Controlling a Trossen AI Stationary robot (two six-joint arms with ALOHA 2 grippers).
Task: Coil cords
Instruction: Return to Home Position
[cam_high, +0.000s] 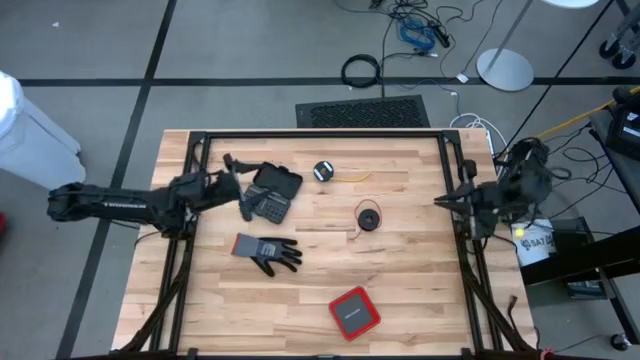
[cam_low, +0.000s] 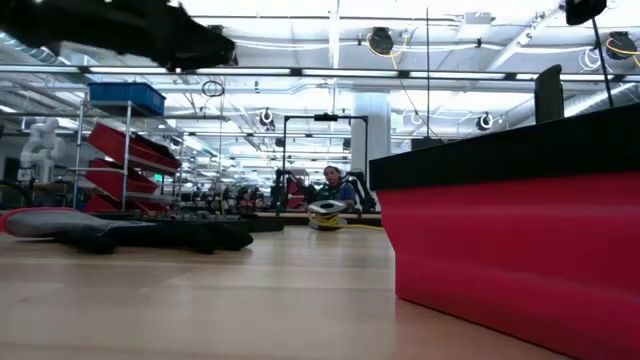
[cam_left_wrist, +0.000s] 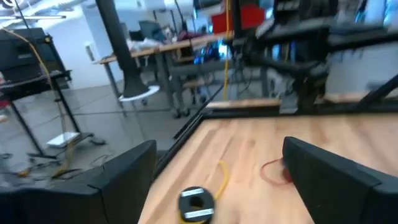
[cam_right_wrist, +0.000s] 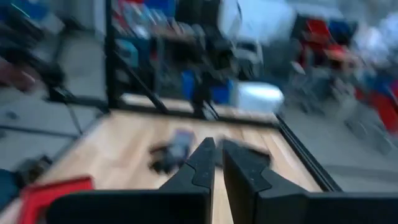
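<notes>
The yellow cord (cam_high: 324, 171) is wound on a small round spool near the wooden table's (cam_high: 420, 290) far edge, its loose tail pointing toward the right arm; the red cord (cam_high: 369, 216) lies ring-coiled near mid-table; the left gripper (cam_left_wrist: 219, 149) gapes wide, empty, facing the spool; the right gripper (cam_right_wrist: 217, 144), fingers pinched nearly together, hangs at the table's right edge.

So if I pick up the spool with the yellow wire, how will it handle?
The spool lies flat on its face, so a push should slide it rather than roll it. It looks small, so it is probably light. The loose yellow tail beside it looks thin and would likely flop and drag behind.
</notes>
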